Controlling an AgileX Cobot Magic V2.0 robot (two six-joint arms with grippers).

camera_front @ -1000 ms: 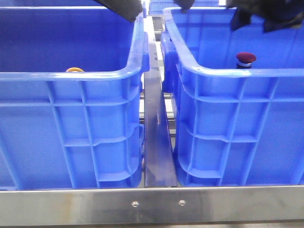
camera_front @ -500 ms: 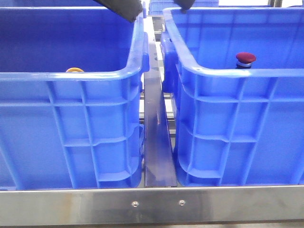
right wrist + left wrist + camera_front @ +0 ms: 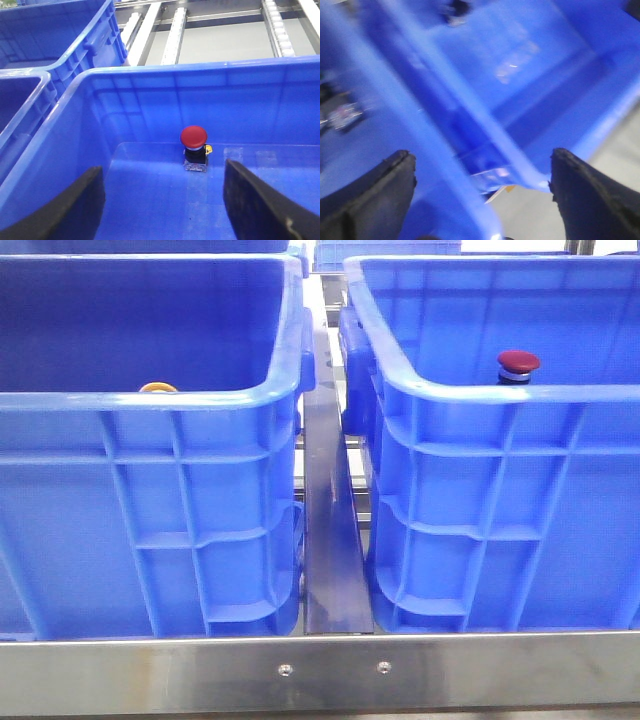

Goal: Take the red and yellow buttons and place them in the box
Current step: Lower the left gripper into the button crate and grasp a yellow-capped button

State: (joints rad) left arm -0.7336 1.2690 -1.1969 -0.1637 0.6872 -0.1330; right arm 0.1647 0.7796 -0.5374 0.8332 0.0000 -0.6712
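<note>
The red button (image 3: 193, 142) stands upright on the floor of the right blue crate (image 3: 500, 400), near its far wall. Of the yellow button (image 3: 157, 388) only the cap shows, behind the near rim of the left blue crate (image 3: 150, 405). The right gripper (image 3: 165, 200) is open and empty, above the crate and in line with the red button. The left gripper (image 3: 482, 195) is also open and holds nothing; its view is blurred over a crate rim. I judge that the picking step is only at its beginning: next the right gripper must descend and close around the red cap
</note>
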